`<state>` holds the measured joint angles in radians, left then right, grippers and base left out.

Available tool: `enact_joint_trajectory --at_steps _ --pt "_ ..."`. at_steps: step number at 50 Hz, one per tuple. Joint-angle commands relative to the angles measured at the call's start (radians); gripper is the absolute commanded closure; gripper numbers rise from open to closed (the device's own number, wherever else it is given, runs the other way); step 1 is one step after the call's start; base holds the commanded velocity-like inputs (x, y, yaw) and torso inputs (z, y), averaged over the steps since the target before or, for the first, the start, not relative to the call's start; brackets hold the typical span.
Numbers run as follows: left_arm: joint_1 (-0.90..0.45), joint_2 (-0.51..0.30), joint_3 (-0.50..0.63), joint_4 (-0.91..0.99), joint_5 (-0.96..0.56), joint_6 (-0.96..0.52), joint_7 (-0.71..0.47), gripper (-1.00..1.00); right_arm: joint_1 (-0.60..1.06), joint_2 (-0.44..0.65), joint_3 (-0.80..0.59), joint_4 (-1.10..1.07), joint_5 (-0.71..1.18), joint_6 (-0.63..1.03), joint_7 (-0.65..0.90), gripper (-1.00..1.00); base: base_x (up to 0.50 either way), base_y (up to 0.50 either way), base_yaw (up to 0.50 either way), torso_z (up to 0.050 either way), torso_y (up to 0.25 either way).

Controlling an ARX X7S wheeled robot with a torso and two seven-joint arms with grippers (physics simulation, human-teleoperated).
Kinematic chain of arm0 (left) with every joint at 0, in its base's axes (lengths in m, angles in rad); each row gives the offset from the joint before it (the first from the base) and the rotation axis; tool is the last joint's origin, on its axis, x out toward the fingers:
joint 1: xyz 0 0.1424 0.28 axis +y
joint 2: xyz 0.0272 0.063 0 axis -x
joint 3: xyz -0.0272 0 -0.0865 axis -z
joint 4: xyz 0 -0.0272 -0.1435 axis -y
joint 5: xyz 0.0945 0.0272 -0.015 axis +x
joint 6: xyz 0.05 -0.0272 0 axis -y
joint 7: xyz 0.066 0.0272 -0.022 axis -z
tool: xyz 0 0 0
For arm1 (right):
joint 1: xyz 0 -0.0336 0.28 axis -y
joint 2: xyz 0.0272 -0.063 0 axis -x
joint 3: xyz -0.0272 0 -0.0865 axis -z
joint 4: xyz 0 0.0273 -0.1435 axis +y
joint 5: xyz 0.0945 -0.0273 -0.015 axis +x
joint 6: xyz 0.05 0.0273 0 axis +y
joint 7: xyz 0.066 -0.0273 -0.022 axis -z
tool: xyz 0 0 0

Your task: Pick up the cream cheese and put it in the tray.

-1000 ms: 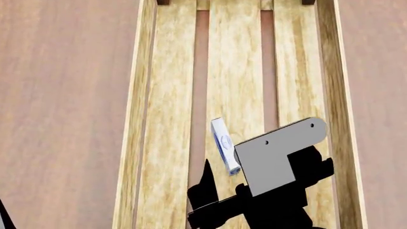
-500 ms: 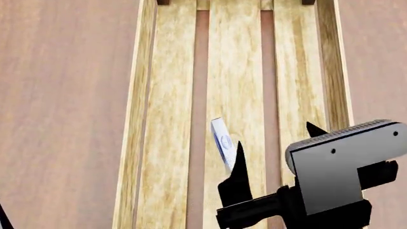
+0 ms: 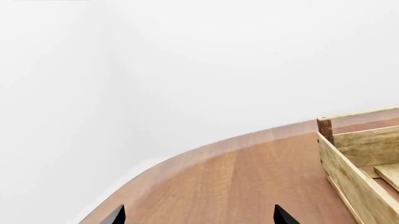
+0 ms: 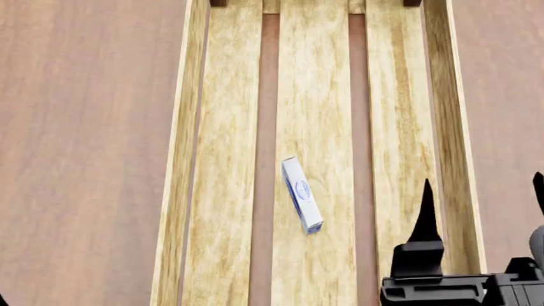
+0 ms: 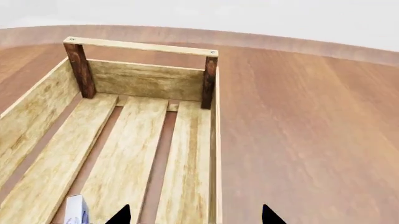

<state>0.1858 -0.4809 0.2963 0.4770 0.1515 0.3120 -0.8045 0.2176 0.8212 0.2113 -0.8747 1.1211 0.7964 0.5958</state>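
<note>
Head view: cream cheese [image 4: 302, 194] lies in the tray [image 4: 188, 159]; right gripper [image 4: 481, 201] spread, empty.

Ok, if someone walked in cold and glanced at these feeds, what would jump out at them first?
Probably the cream cheese, a small white box with a blue logo, lying alone on the middle slat of the tray with nothing gripping it. Next, the right hand, dark fingers spread open, sits at the tray's right wall near the head view's bottom corner. The left wrist view shows mostly bare brown table and only a tray corner.
</note>
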Motion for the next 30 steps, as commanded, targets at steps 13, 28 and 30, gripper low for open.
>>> enact_joint_trajectory --at_steps 13,28,30 --pt "-0.035 -0.040 -0.080 0.183 -0.027 -0.167 0.029 -1.00 -0.265 -0.125 0.035 -0.029 -0.504 -0.332 -0.089 -1.00 0.00 0.00 0.00 0.000 0.000" --pt "-0.047 -0.049 -0.095 0.284 -0.003 -0.250 0.044 -1.00 -0.275 -0.140 -0.004 -0.017 -0.550 -0.374 -0.106 -1.00 0.00 0.00 0.00 0.000 0.000" --pt "-0.048 -0.050 -0.097 0.284 -0.005 -0.249 0.044 -1.00 -0.274 -0.142 -0.009 -0.018 -0.553 -0.375 -0.106 -1.00 0.00 0.00 0.00 0.000 0.000"
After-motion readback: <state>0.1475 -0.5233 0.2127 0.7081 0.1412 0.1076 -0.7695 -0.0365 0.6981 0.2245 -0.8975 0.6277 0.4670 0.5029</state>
